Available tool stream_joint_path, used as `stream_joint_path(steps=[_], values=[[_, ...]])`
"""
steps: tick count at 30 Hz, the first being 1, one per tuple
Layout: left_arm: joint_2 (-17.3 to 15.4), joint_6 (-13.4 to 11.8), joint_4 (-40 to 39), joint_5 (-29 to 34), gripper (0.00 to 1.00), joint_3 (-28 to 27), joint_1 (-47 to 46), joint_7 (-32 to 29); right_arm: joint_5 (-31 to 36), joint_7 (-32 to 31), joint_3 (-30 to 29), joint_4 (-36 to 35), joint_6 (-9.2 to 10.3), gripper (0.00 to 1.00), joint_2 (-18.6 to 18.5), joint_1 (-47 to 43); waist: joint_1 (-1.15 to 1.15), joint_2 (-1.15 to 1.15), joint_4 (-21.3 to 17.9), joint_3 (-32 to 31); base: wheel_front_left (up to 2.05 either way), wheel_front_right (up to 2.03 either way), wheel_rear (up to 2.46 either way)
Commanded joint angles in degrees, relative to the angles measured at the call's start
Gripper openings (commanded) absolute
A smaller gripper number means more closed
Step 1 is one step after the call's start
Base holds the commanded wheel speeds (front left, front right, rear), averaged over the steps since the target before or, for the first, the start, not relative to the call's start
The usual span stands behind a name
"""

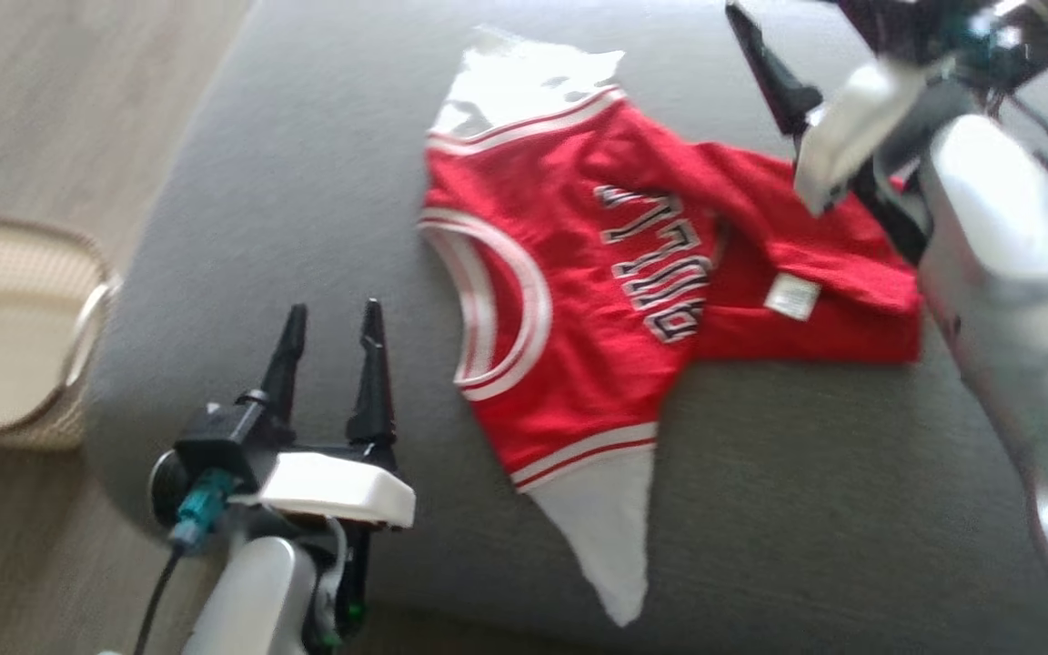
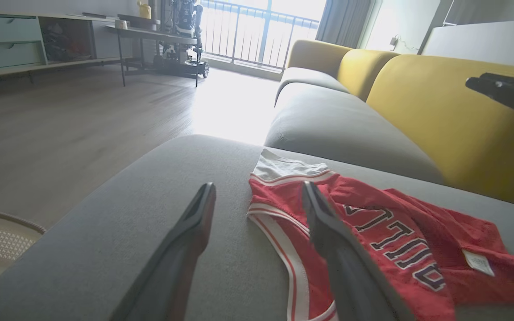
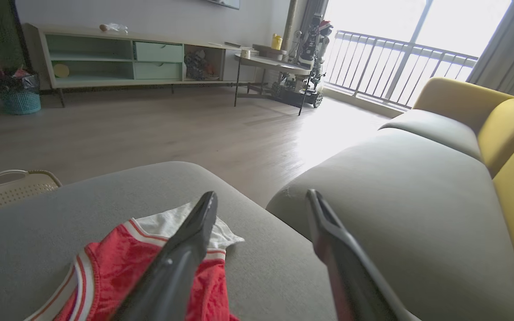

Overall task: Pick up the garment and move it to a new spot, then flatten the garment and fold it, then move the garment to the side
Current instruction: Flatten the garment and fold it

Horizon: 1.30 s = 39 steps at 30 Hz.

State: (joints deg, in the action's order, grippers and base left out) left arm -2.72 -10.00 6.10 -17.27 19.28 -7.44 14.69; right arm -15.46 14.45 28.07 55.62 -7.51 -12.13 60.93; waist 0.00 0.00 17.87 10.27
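We've got the left tool spread wide beside the red jersey on the grey sofa; right tool spread too, pinching nothing

**Where everything is lying**

A red mesh jersey with white sleeves is lying on a grey fabric sofa cushion. The left hand is hovering left of it. Further left, a cream plastic basket is standing on the wooden floor.
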Motion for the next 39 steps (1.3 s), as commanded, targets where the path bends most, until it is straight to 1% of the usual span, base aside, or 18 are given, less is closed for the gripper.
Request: stream_joint_path(steps=[1,4,5,7,11,15,18,21,23,25,29,35,39], values=[[-0.16,0.38,-1.79,0.55,1.00,-2.87,-1.03,0.30,-0.09,0.52,-0.44,-4.89,0.02,1.00,-0.27,-3.19,0.00,0.00,-5.45,-3.31,0.00,0.00,0.00],[-0.16,0.66,-1.91,0.99,1.00,-5.04,-0.07,0.30,1.32,0.53,-3.29,-13.29,0.02,1.00,-2.77,-11.13,0.00,0.00,-8.53,-4.56,0.00,0.00,0.00],[-0.16,0.66,-1.91,0.99,1.00,-5.04,-0.07,0.30,1.32,0.53,-3.29,-13.29,0.02,1.00,-2.77,-11.13,0.00,0.00,-8.53,-4.56,0.00,0.00,0.00],[-0.16,0.89,-1.93,1.24,1.00,-6.31,0.62,0.30,2.25,0.53,-6.55,-18.29,0.02,1.00,-3.35,-16.46,0.00,0.00,-10.28,-5.33,0.00,0.00,0.00],[-0.16,1.40,-1.96,1.52,1.00,-8.11,1.90,0.30,5.35,0.54,-12.07,-26.70,0.02,1.00,-2.57,-26.68,0.00,0.00,-12.85,-6.48,0.00,0.00,0.00],[-0.16,1.82,-1.81,1.71,1.00,-8.95,3.18,0.30,8.18,0.54,-18.16,-32.45,0.02,1.00,0.15,-35.89,0.00,0.00,-14.22,-7.31,0.00,0.00,0.00],[-0.16,1.91,-1.34,0.61,1.00,-9.24,4.27,0.30,9.60,0.54,-23.73,-36.02,0.02,1.00,4.36,-42.95,0.00,0.00,-14.48,-8.07,0.00,0.00,0.00],[-0.16,1.77,-0.62,-0.16,1.00,-9.96,5.46,0.30,12.23,0.54,-26.80,-39.08,0.02,1.00,7.43,-49.74,0.00,0.00,-14.72,-8.51,0.00,0.00,0.00],[-0.16,2.06,-0.34,0.05,1.00,-10.05,6.04,0.30,13.25,0.54,-28.47,-40.46,0.02,1.00,8.53,-52.78,0.00,0.00,-14.89,-8.59,0.00,0.00,0.00],[-0.16,2.45,-0.11,0.49,1.00,-9.75,6.45,0.30,11.98,0.54,-30.16,-41.36,0.02,1.00,9.07,-54.49,0.00,0.00,-14.97,-8.59,0.00,0.00,0.00],[-0.16,2.97,0.09,1.07,1.00,-8.99,6.73,0.31,10.51,0.54,-29.28,-42.80,0.02,1.00,9.22,-55.19,0.00,0.00,-14.82,-8.65,0.00,0.00,0.00],[-0.16,2.75,-0.19,0.91,1.00,-7.19,6.05,0.31,13.70,0.54,-29.59,-42.91,0.02,1.00,9.24,-53.95,0.00,0.00,-13.43,-7.94,0.00,0.00,0.00],[-0.16,2.75,-0.45,1.20,1.00,-5.84,5.35,0.31,16.77,-0.06,-29.62,-41.66,0.02,1.00,9.25,-51.74,0.00,0.00,-11.99,-6.07,0.00,0.00,0.00]])
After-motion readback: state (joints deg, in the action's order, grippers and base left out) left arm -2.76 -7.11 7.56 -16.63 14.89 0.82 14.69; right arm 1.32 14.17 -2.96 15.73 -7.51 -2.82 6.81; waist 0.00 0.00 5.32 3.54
